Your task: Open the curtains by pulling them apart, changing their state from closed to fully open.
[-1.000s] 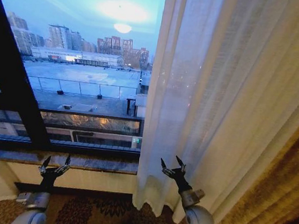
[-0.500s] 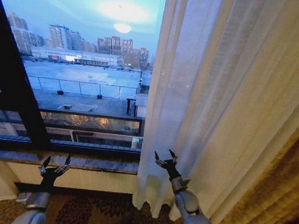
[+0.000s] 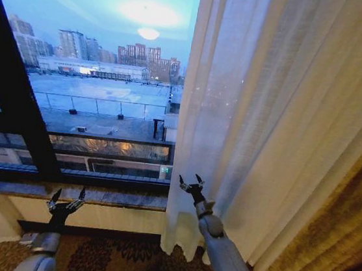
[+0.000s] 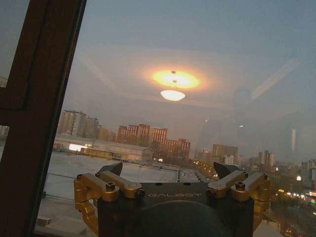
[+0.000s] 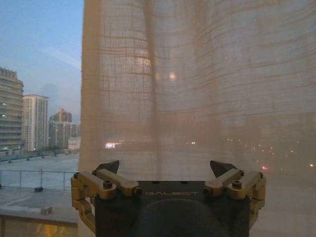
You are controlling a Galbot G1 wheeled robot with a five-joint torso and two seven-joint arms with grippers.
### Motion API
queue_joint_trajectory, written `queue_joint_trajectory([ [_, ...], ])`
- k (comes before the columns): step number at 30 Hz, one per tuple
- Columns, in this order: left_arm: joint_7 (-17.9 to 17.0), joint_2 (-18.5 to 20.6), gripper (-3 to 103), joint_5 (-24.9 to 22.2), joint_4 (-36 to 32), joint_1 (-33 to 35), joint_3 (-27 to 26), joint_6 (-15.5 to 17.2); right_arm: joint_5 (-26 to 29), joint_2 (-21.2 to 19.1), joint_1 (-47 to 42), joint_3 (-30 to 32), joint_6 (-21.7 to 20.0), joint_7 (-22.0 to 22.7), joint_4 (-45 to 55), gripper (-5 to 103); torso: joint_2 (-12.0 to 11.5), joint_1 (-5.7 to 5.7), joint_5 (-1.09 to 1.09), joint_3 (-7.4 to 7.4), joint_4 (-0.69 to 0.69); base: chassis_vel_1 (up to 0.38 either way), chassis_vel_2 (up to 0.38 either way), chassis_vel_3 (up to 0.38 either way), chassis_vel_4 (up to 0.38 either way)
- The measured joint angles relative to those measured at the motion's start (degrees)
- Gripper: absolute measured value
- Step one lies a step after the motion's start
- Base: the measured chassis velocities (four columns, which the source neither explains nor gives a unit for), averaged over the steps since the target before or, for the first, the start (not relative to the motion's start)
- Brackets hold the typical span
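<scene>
We face a tall window [image 3: 101, 94] at dusk. Sheer white curtains [image 3: 269, 106] hang over its right half, their inner edge near the middle of the glass, with a mustard drape [image 3: 346, 233] beside them at the far right. Our right gripper [image 3: 189, 183] is raised at that inner edge near the sill [image 3: 76, 192] — fingers spread wide, holding nothing. Our left gripper [image 3: 66, 197] rests low before the sill's left end — also open and empty.

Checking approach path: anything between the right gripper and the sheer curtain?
Nothing. Right wrist view shows bare space between the open right gripper and sheer curtain.
</scene>
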Motion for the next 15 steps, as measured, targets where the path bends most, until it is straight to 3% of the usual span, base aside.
queue_joint_trajectory([
  [6, 0.0, 0.0, 100, 0.0, 0.0, 0.0, 0.01, 0.0, 0.33, -0.52, -0.38, -1.03, -0.41, 0.7, 1.74, 95, 0.0, 0.0, 0.0, 0.0, 0.0, 0.0, 0.0, 0.0, 0.0],
  [15, 0.0, 0.0, 100, 0.0, 0.0, 0.0, 0.01, 0.0, 0.05, -2.97, -5.24, -3.41, -1.03, 1.1, 6.65, 100, 0.0, -0.01, 0.0, -0.01, -0.02, 0.0, 0.0, 0.0, 0.0],
])
